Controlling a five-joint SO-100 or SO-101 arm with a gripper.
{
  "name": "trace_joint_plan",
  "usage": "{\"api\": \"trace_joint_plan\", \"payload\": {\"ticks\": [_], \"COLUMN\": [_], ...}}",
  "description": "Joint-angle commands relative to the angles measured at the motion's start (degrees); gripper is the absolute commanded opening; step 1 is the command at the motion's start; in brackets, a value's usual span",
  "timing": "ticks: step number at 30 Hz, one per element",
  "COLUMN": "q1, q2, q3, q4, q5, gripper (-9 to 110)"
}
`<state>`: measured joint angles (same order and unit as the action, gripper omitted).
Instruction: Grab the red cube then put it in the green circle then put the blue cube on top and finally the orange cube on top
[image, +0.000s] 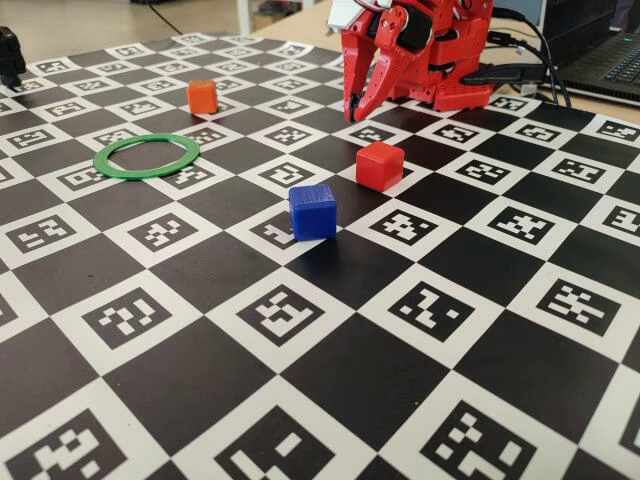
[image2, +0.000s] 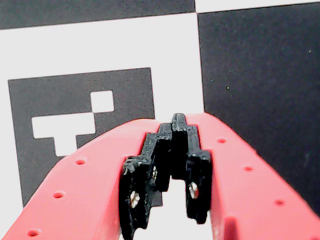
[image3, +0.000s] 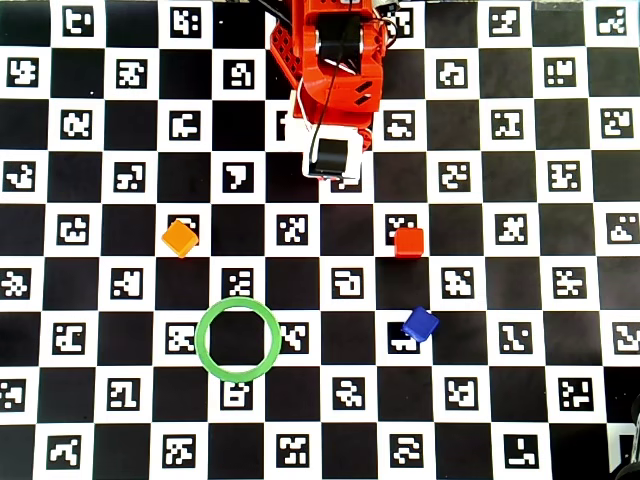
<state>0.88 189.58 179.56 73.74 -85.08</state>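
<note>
The red cube (image: 380, 165) (image3: 408, 242) sits on the checkered mat, right of the mat's middle. In front of it rests the blue cube (image: 312, 211) (image3: 420, 324). Far to the left stands the orange cube (image: 202, 96) (image3: 180, 238), and the green circle (image: 145, 177) (image3: 198, 340) lies flat with nothing inside. My red gripper (image: 355, 112) (image2: 177, 120) hangs tip-down by the arm's base, behind the red cube and apart from it. Its black pads (image2: 150, 165) meet at the tip and hold nothing. In the wrist view only mat squares show.
The red arm base (image: 440, 60) (image3: 335, 60) stands at the mat's back edge. A laptop (image: 600, 50) and cables lie behind it at the right. A black object (image: 8, 55) sits at the far left edge.
</note>
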Motion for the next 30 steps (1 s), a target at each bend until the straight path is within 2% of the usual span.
{"api": "trace_joint_plan", "payload": {"ticks": [1, 22, 30], "q1": [-0.4, -1.3, -0.9], "q2": [2.9, 2.9, 1.8], "q3": [2.9, 2.9, 2.8], "q4": [3.6, 3.7, -0.4], "q5": [-0.2, -0.4, 6.9], "gripper": [-4, -4, -4]}}
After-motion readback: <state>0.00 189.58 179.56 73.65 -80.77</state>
